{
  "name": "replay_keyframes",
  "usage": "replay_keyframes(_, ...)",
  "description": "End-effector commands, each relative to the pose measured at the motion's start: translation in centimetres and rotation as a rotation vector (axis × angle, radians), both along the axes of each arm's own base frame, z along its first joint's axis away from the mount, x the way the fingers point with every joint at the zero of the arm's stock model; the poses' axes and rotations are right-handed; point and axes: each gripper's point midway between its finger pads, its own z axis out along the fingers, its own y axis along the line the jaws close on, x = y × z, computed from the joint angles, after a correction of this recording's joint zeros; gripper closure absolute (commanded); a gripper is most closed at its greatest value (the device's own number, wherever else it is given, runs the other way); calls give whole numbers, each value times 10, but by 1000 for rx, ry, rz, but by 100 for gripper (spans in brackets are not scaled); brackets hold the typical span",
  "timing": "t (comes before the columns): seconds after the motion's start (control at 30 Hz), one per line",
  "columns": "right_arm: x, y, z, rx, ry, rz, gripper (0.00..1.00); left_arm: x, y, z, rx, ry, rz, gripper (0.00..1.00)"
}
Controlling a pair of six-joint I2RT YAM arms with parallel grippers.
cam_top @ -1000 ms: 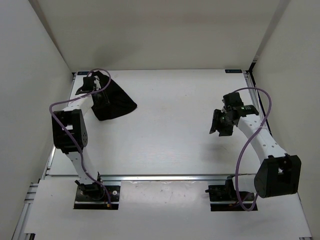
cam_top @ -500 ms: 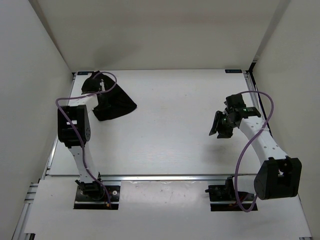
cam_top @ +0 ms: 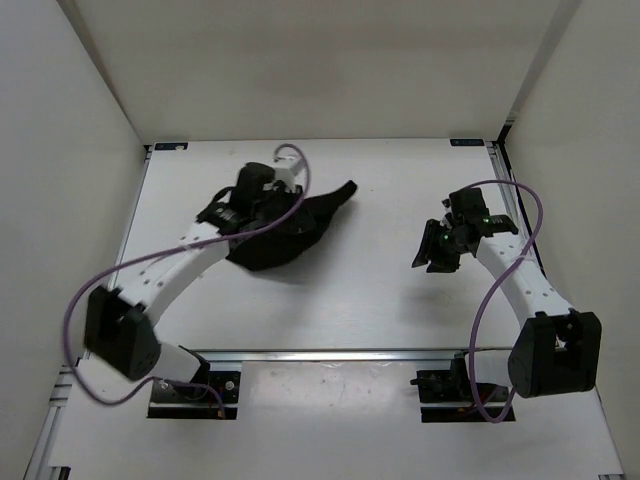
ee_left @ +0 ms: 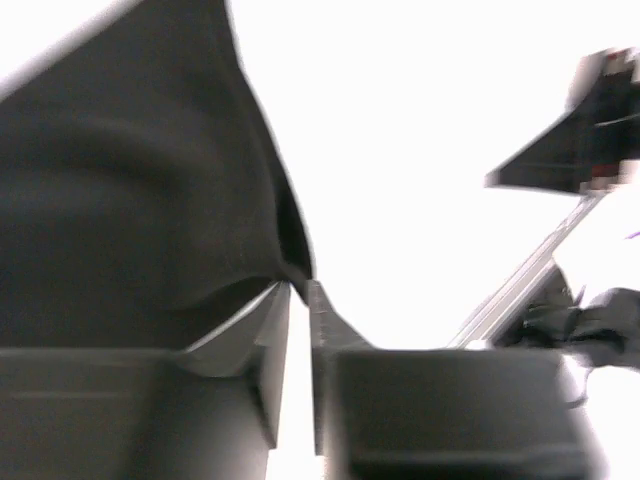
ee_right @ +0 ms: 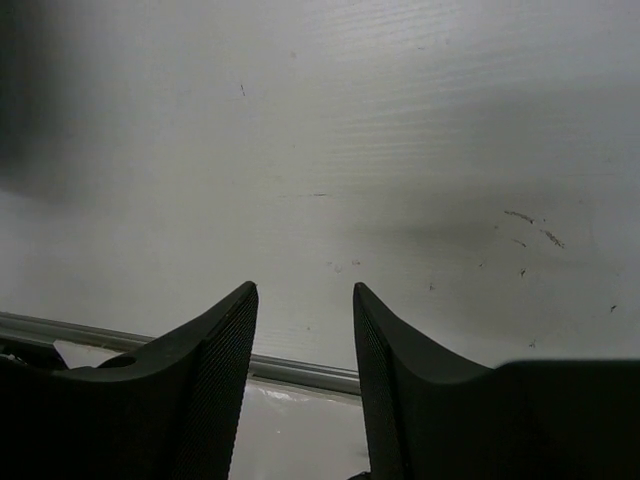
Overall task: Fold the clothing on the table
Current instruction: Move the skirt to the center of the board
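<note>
Two arms are reaching over the white desk (cam_top: pixel 380 300), and only one of them is holding anything. The left end effector (ee_left: pixel 298 290) is pinching a fold of the black clothing (cam_top: pixel 285 240), with its fingers drawn nearly together on the cloth edge and the fabric hanging off to one side of them in the left wrist view. The clothing is held up bunched over the left-centre of the desk, with one narrow corner trailing toward the far right. The right end effector (ee_right: pixel 303 288) is hovering over bare desk on the right. Its fingers are standing apart with nothing between them, and it is well apart from the clothing.

Judging by this, the step in hand is bringing the clothing out and laying it flat before any fold. Doing that well probably means travelling low and smoothly, so the thin pinch is not slipping off the soft fabric. Pulling away from the bunched mass should stretch it out rather than roll it over itself. The trailing corner looks like the natural place for the right end effector to take hold. A second hold there would let both arms tension the cloth evenly.
</note>
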Motion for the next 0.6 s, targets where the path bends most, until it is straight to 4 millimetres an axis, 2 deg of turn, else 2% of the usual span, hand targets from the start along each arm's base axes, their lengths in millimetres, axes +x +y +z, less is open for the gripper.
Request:
replay_keyframes(0.0,11,11,2,29,-36,50,51,4,64,1,-115,88,219,70)
replay_keyframes(0.1,19,19,7,39,-50,88,51,18,88,-19,-94,116,296,66)
replay_keyframes(0.17,27,25,6,30,-43,113,51,23,87,-30,-78,125,298,66)
replay_keyframes(0.2,35,31,14,35,-73,137,51,23,87,-38,-65,140,298,67)
replay_keyframes(0.3,51,44,20,31,-86,174,50,22,87,-63,-31,187,310,67)
replay_keyframes(0.43,59,73,18,53,-75,265,45,0,80,-91,18,247,284,62)
replay_keyframes(0.47,58,81,15,46,-63,288,42,-3,78,-93,13,246,272,61)
replay_keyframes(0.53,53,95,10,62,-41,332,41,-22,77,-110,21,297,251,61)
replay_keyframes(0.57,45,107,4,73,-18,380,41,-30,77,-116,28,315,241,60)
